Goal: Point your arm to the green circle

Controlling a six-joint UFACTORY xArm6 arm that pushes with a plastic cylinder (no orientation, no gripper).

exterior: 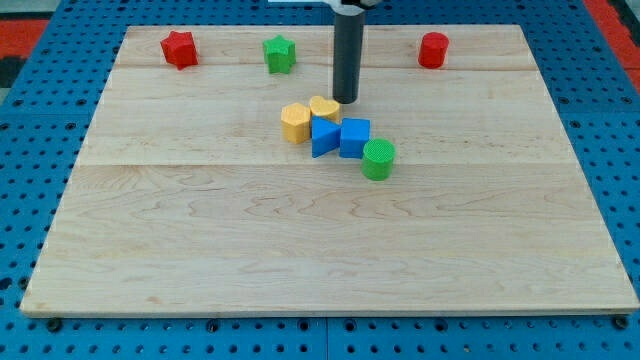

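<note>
The green circle (378,159) stands on the wooden board (200,250) just right of centre, touching the lower right corner of a blue cube (354,137). My tip (346,101) is above and to the left of it, just to the right of the yellow heart (324,107) and above the blue cube. The tip is apart from the green circle.
A yellow hexagon (295,122) and a blue triangle (323,137) complete the central cluster. Along the view's top sit a red star (179,48), a green star (279,53) and a red cylinder-like block (433,49). A blue pegboard surrounds the board.
</note>
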